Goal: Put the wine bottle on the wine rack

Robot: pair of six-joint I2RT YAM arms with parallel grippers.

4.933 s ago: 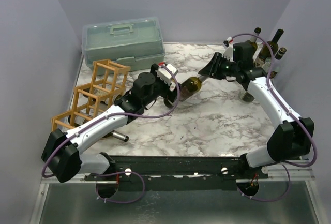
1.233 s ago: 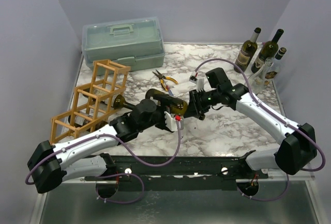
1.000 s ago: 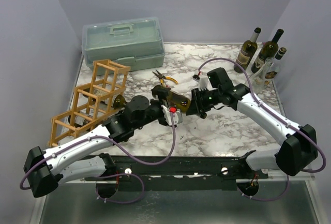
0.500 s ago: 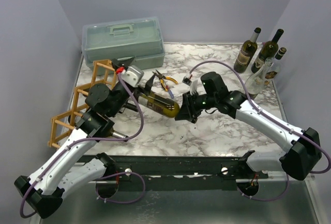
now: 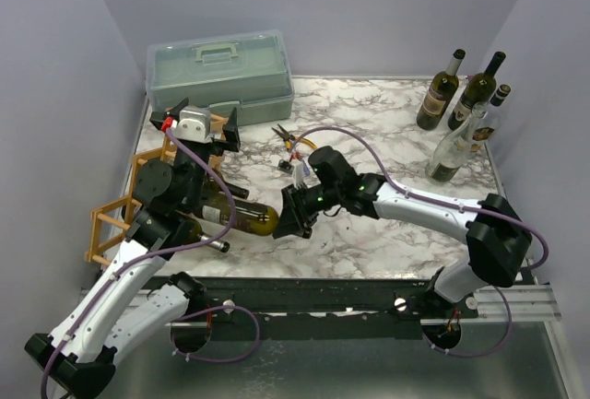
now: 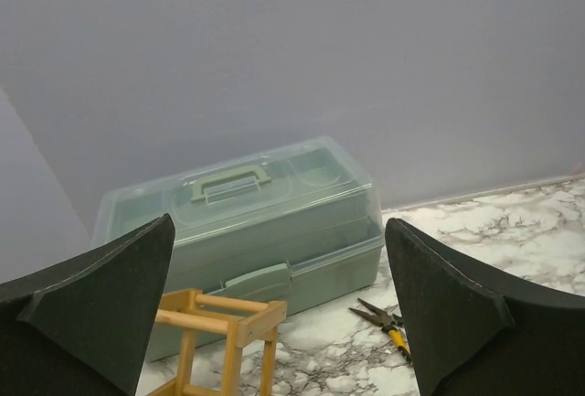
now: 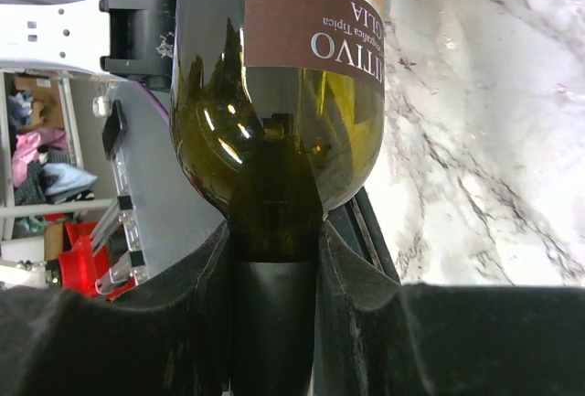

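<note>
The dark green wine bottle (image 5: 238,216) lies roughly level, low over the table at front left. Its base points at the orange-tan stick wine rack (image 5: 147,173), and my left arm hides that end. My right gripper (image 5: 293,213) is shut on the bottle's neck. The right wrist view shows the neck between the fingers (image 7: 356,268), at the right gripper (image 7: 274,240), with the labelled body (image 7: 279,94) beyond. My left gripper (image 5: 201,123) is open and empty, raised above the rack. In the left wrist view the left gripper (image 6: 279,227) faces a rack corner (image 6: 224,318).
A pale green toolbox (image 5: 221,75) stands at the back left and also shows in the left wrist view (image 6: 247,208). Yellow-handled pliers (image 5: 293,141) lie mid-table. Four more bottles (image 5: 456,146) stand at the back right. A dark neck with a silver tip (image 5: 210,244) pokes out by the rack's front.
My left gripper has swung up and left, from over the bottle to above the rack. My right gripper has carried the bottle left and nearer, towards the rack.
</note>
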